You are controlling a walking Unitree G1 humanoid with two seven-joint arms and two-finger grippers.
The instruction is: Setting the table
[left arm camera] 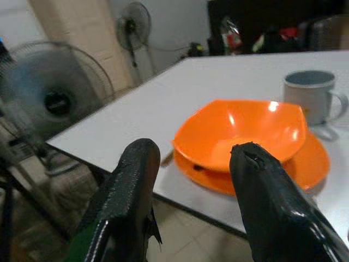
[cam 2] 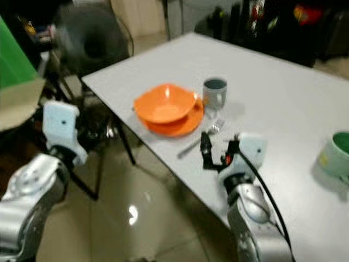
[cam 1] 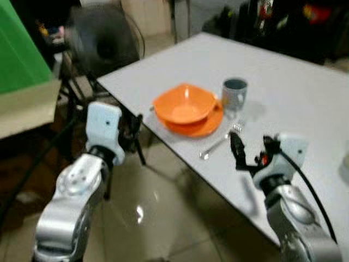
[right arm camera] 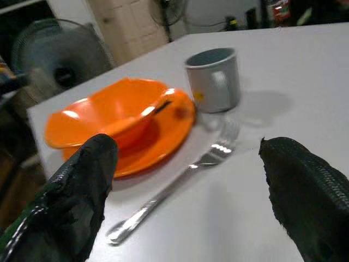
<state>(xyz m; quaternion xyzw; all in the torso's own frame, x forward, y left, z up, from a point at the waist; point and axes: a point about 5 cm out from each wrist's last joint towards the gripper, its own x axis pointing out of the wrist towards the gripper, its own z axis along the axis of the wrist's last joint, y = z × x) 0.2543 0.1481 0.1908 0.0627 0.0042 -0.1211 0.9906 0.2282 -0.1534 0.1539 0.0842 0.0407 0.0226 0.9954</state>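
Orange bowl (cam 1: 184, 103) on orange plate (cam 1: 204, 124); grey mug (cam 1: 234, 94); silver fork (cam 1: 221, 141); white bench (cam 1: 283, 93); green cup (cam 2: 337, 154); black fingers (right arm camera: 82, 191) on both grippers; glossy beige floor (cam 1: 152, 213).

Standing fan (cam 1: 101, 41) off tabletop's far-left corner, w/ green panel (cam 1: 19, 52) beside it (2nd fan (left arm camera: 132, 23) further back).

The robot's right gripper (cam 1: 252, 151) hovers with its two black fingers (right arm camera: 82, 196) spread wide apart, silver forearm angled upward. The left gripper (left arm camera: 191, 196), fingers parted, points forward from a raised, bent left arm (cam 1: 82, 185).
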